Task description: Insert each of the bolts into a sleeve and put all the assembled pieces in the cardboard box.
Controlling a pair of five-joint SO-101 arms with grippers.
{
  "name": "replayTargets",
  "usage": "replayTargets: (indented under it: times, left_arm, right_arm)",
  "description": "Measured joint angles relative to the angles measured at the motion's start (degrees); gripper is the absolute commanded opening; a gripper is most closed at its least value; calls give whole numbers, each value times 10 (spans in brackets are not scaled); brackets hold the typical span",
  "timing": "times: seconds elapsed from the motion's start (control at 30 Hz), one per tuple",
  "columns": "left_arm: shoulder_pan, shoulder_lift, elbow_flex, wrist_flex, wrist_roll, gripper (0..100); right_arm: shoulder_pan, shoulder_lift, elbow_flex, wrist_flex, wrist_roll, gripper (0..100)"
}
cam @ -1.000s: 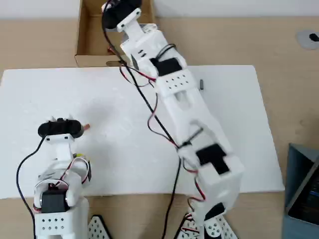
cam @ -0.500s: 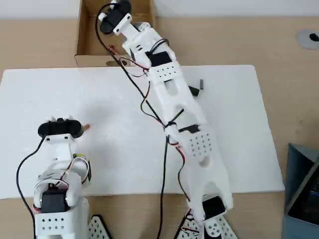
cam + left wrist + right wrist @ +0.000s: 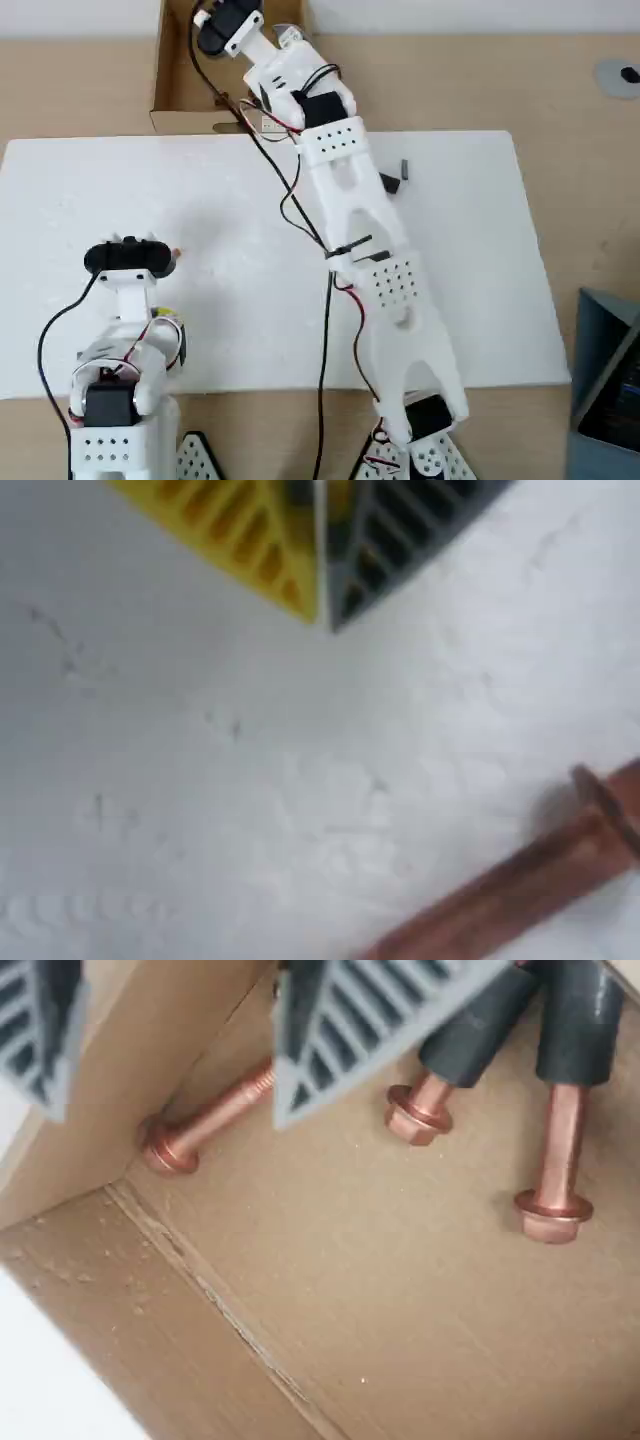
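My right gripper (image 3: 170, 1110) hangs open inside the cardboard box (image 3: 178, 85), its grey fingers (image 3: 350, 1020) spread above the box floor. Three copper bolts lie there. Two of them (image 3: 420, 1110) (image 3: 555, 1160) sit in black sleeves (image 3: 470, 1030). The third bolt (image 3: 200, 1125) runs behind a finger. In the high view the right arm (image 3: 350, 200) stretches across the white mat (image 3: 200, 300) to the box. My left gripper (image 3: 325, 600) is shut with nothing in it, just above the mat. A loose copper bolt (image 3: 520, 890) lies beside it, seen in the high view as a copper bolt (image 3: 175, 255) right of the left arm (image 3: 128, 258).
Two small black sleeves (image 3: 405, 168) (image 3: 390, 183) lie on the mat near the right arm's middle. A grey bin (image 3: 605, 380) stands at the right edge of the wooden table. The mat's left half is mostly open room.
The right arm has stretched out and pushed its gripper farther into the box. The left arm has shifted only slightly.
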Motion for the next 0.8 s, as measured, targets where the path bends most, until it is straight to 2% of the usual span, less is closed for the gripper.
replayTargets:
  times: [0.2,0.47,0.8]
  left_arm:
    - [0,0,0,0,0,3]
    - [0,0,0,0,0,3]
    - [0,0,0,0,0,3]
  right_arm:
    - [0,0,-82,82,0,72]
    - [0,0,-238,244,0,67]
    - [0,-23,-251,366,0,67]
